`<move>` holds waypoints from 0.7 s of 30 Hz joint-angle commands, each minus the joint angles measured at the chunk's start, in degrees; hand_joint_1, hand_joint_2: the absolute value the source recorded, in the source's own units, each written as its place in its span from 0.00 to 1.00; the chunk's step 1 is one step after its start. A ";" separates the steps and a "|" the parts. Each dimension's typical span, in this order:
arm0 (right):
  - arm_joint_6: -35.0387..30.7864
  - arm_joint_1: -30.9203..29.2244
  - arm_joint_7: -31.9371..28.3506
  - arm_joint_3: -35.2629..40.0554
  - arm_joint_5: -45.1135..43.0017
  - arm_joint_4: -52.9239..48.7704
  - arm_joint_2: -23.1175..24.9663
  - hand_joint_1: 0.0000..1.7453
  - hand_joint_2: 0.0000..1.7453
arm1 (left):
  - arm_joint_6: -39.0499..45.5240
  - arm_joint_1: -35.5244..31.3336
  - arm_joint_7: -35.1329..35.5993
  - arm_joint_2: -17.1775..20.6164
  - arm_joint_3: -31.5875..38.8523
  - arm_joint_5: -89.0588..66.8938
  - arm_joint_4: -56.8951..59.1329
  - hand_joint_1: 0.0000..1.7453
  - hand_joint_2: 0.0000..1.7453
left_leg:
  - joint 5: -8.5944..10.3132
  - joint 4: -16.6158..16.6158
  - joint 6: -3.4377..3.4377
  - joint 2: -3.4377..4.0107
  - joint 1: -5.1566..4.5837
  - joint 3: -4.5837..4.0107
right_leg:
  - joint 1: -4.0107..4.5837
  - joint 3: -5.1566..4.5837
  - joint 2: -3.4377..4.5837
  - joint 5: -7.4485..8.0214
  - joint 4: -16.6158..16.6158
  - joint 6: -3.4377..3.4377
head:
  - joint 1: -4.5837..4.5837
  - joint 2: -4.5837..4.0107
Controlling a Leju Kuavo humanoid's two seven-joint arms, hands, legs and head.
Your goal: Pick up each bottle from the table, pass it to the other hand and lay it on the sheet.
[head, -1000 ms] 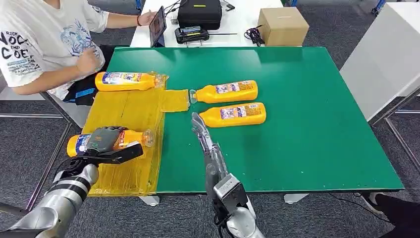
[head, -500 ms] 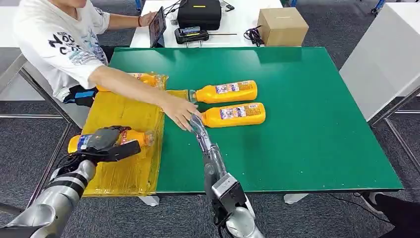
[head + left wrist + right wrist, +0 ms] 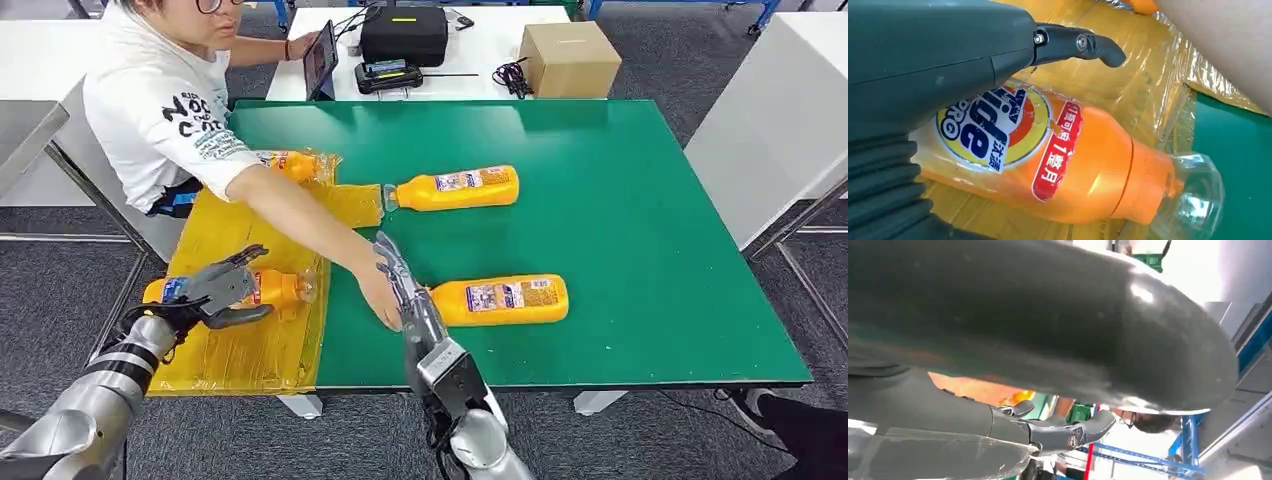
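Orange plastic detergent bottle lies on yellow sheet | left robot hand spread above it, holding nothing | right robot hand, can't tell its fingers | I reckon next is the orange bottle near the counter edge

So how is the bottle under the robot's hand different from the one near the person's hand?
The bottle under the left hand lies on the yellow sheet; the bottle by the person's hand lies on the green table. The sheet bottle is partly covered by the robot's fingers; the table bottle has its cap end hidden by the right robot hand. Both are orange, labelled and lying on their sides.
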 commanded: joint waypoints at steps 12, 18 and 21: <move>-2.16 -1.09 1.20 0.64 0.58 4.23 -0.67 0.00 0.00 | 23.10 6.17 -9.19 -7.62 10.20 19.10 -5.88 0.00 0.00 | 0.03 -0.07 -0.04 0.03 0.03 0.08 | 0.04 0.03 -0.06 0.01 -0.11 -0.09 | 0.00 0.00; -5.41 -1.53 0.83 2.39 0.83 5.23 -1.75 0.00 0.00 | 33.79 10.40 -14.91 -12.43 15.19 34.76 -23.74 0.00 1.00 | 0.01 0.12 -0.05 0.16 0.14 -0.44 | 0.15 -0.51 -0.05 0.09 -0.07 -0.08 | 0.04 0.00; -7.42 -0.83 0.99 1.55 2.89 3.85 -2.22 0.00 0.00 | 30.94 13.11 -14.91 -14.41 14.12 44.11 -31.52 0.00 1.00 | 0.00 0.08 -0.01 0.18 0.09 -0.47 | 0.10 -0.53 -0.04 0.02 -0.07 -0.06 | 0.02 0.00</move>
